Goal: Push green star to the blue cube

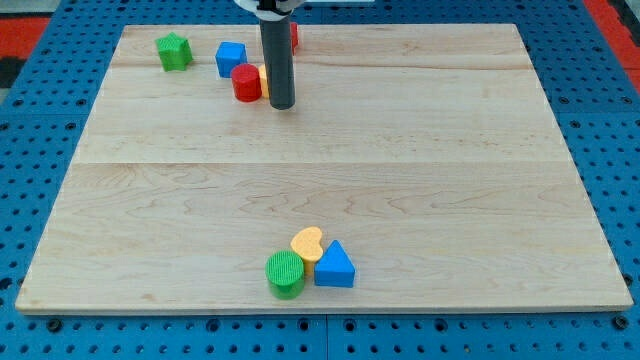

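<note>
The green star [174, 51] lies near the board's top left corner. The blue cube [230, 58] sits to its right, a small gap apart. A red cylinder [246, 83] touches the cube's lower right side. My tip [282, 104] rests on the board just right of the red cylinder, with a yellow block [263, 80] mostly hidden behind the rod. The tip is well to the right of the green star and does not touch it.
A red block [294, 35] peeks out behind the rod at the view's top. Near the bottom edge a green cylinder [285, 273], a yellow heart [307, 243] and a blue triangle [334, 266] cluster together on the wooden board [400, 170].
</note>
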